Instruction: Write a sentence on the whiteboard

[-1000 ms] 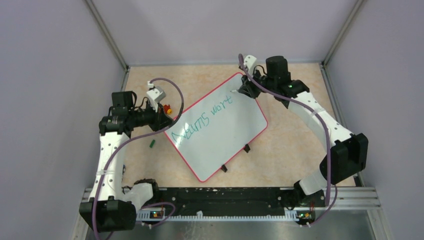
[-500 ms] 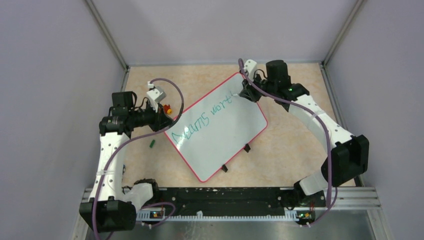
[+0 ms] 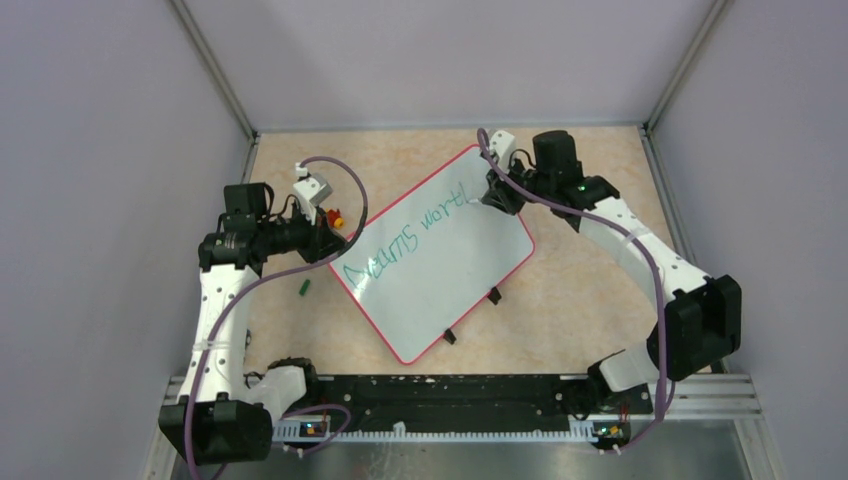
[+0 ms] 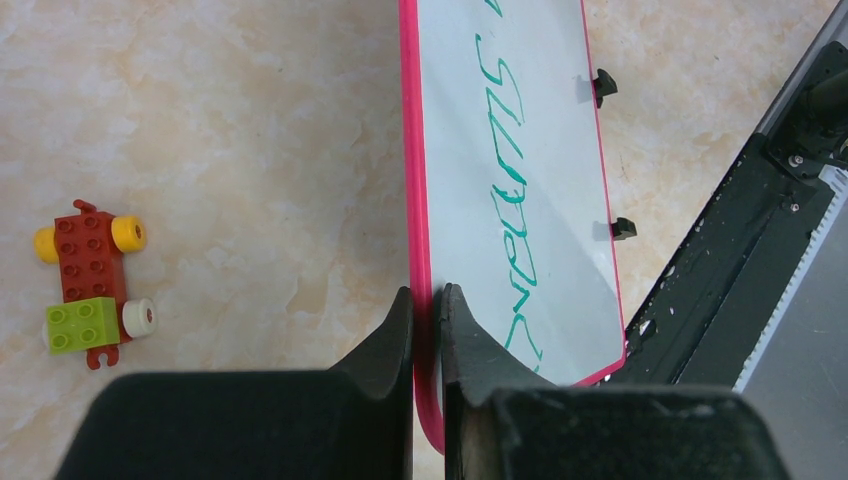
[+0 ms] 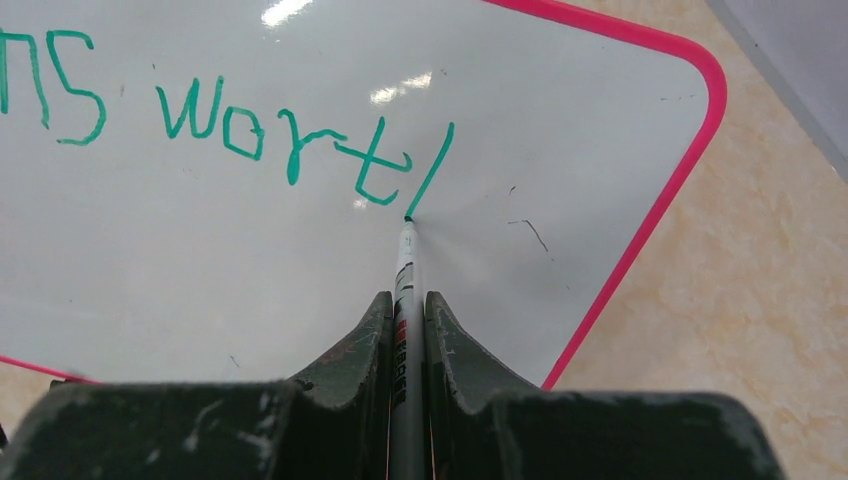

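Observation:
The whiteboard [image 3: 440,270], white with a red rim and small black feet, lies tilted on the table. Green lettering [image 3: 405,235] on it reads roughly "Dreams wort" plus one fresh straight stroke; it also shows in the right wrist view [image 5: 290,145] and the left wrist view [image 4: 512,200]. My left gripper [image 3: 335,238] is shut on the board's red rim [image 4: 425,250] at its left corner. My right gripper [image 3: 490,192] is shut on a white marker [image 5: 404,290]. The marker's tip touches the board at the bottom end of the fresh stroke [image 5: 430,170].
A small toy of red and green bricks with yellow and white wheels [image 4: 90,285] lies on the table left of the board, also in the top view [image 3: 336,216]. A small green piece [image 3: 304,287] lies near the left arm. The black rail [image 3: 440,395] runs along the near edge.
My right gripper has moved down along the board's far corner, drawing a new straight green stroke after "wort". The left arm and the board have not moved.

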You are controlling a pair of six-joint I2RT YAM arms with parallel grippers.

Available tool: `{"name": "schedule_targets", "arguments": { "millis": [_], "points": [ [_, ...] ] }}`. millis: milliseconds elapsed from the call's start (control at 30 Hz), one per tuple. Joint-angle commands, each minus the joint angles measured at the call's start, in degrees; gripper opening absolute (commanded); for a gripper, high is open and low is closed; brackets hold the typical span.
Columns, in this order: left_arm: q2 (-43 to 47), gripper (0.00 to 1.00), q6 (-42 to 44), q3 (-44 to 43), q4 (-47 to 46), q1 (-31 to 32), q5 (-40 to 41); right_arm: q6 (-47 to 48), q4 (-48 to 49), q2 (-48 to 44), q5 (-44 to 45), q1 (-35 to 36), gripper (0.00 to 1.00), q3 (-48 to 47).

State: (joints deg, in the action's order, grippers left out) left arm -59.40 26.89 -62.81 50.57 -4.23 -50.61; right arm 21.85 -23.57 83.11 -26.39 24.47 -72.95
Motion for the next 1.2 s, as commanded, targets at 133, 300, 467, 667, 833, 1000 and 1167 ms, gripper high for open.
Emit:
{"name": "schedule_targets", "arguments": {
  "millis": [133, 300, 467, 667, 833, 1000, 1167],
  "points": [
    [0.21, 0.0, 1.69, 0.88, -0.17, 0.98, -0.28, -0.43, 1.83, 1.71, 0.25, -0.56, 0.0, -5.97],
    [0.16, 0.0, 1.84, 0.89, -0.19, 0.98, -0.19, -0.58, 1.77, 2.56, 0.11, -0.55, 0.0, -7.32],
    [0.16, 0.0, 1.85, 0.84, -0.06, 1.02, -0.1, -0.12, 1.63, 3.49, 0.84, -0.56, 0.0, -8.25],
    [0.26, 0.0, 1.82, 0.77, -0.11, 0.98, 0.07, 1.03, 1.25, 3.55, 2.68, -1.01, 0.0, -7.96],
    [0.27, 0.0, 1.76, 0.8, -0.11, 0.99, 0.01, 1.36, 0.95, 3.46, 2.7, -2.55, 0.0, -7.69],
    [0.11, 0.0, 1.67, 0.67, -0.07, 0.99, -0.1, 1.21, 0.74, 3.05, 1.62, -2.76, 0.0, -7.14],
    [0.0, 0.0, 1.66, 0.6, -0.11, 0.98, -0.1, 1.68, -0.52, 2.15, 0.0, -2.71, 0.0, -5.47]
  ]
}}
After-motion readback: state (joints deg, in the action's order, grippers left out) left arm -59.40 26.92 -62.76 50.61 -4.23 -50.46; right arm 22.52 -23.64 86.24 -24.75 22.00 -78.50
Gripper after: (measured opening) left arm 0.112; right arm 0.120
